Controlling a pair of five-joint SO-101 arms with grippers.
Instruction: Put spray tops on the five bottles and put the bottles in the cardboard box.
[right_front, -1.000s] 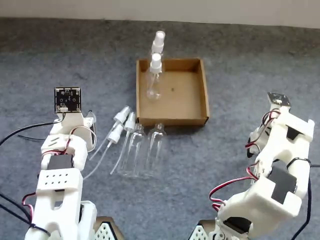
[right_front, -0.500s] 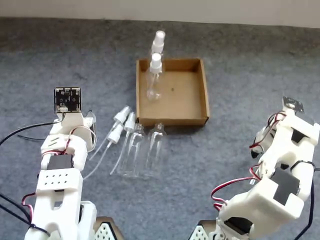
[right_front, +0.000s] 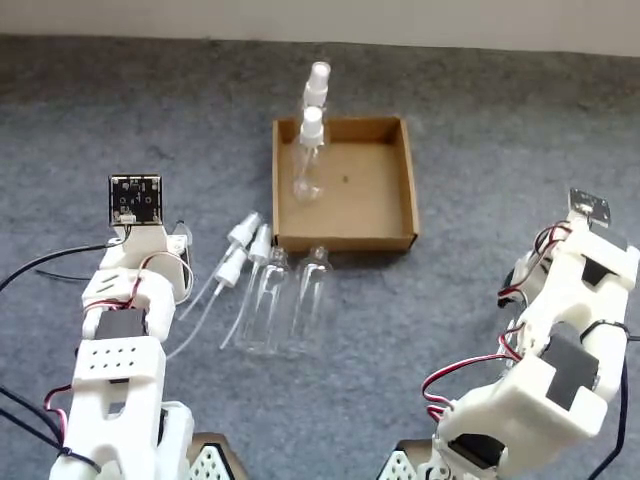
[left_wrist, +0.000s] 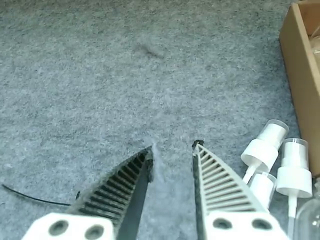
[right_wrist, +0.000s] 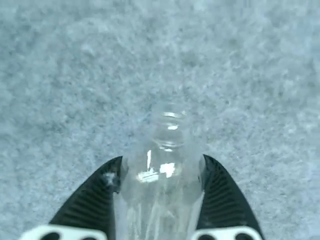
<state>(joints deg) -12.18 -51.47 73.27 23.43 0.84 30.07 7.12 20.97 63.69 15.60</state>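
Carpet (right_front: 120, 110) of grey colour covers the table. The cardboard box (right_front: 372, 195) sits in the middle. The right gripper (right_wrist: 161, 162) is clamped on a clear bottle (right_wrist: 164, 142) that has no top. The left gripper (left_wrist: 172, 148) hangs over the carpet with its fingers apart. One capped bottle (right_front: 307, 168) is in the box, and a second capped bottle (right_front: 317, 82) is just behind it. Two open bottles (right_front: 312, 290) lie in front of the box. Three loose spray tops (left_wrist: 265, 147) lie beside them, near the left gripper.

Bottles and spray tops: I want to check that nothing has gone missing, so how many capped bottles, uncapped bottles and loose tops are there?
Capped bottles: 2
Uncapped bottles: 3, one in the right gripper
Loose spray tops: 3
Total: 8
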